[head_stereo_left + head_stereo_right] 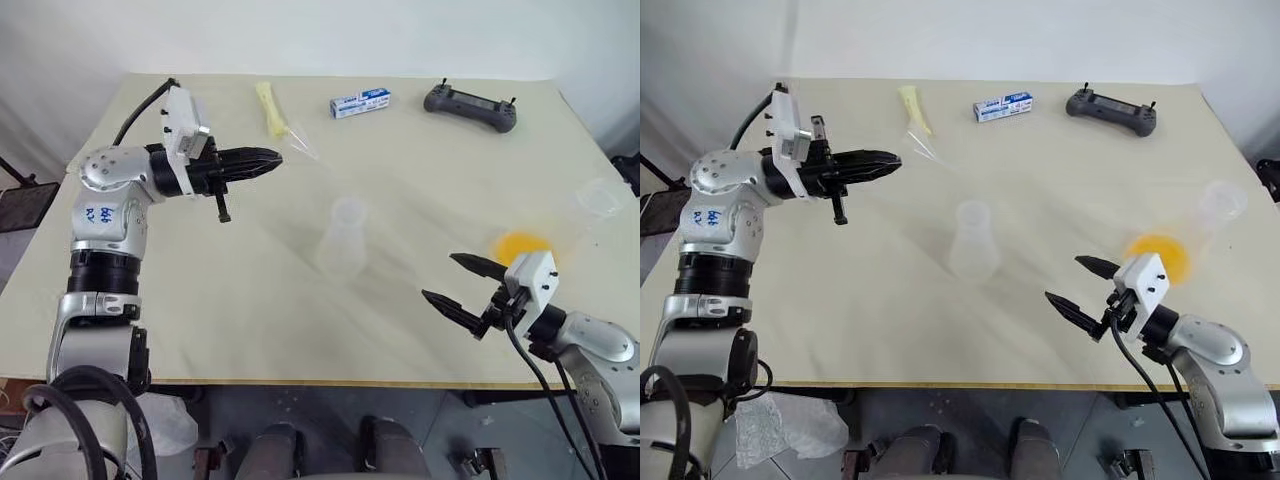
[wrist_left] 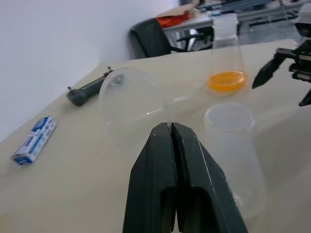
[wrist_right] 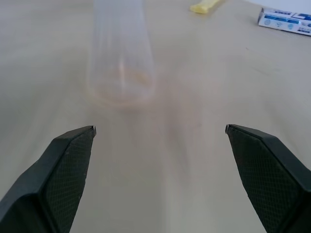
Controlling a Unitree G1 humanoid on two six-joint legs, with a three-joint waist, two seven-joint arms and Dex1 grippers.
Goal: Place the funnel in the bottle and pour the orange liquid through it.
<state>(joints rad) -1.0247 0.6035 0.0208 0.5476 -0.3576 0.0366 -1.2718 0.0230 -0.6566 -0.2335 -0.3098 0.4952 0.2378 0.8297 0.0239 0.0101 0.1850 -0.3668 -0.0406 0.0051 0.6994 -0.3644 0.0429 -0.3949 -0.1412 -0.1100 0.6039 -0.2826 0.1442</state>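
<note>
Bare cream surface [image 1: 230, 300] lies open between both arms; the clear conical bottle [image 1: 341, 238] stands mid-way, alone; the orange-filled clear flask [image 1: 525, 245] sits seemingly close behind the right claw [image 1: 462, 282].

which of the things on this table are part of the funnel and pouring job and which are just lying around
Part of the job:
- funnel, held in the shut left gripper
- bottle, empty, mid-table
- flask with orange liquid
- right gripper, open, empty

Just lying about:
- blue and white box
- dark handheld controller
- pale yellow object
</note>
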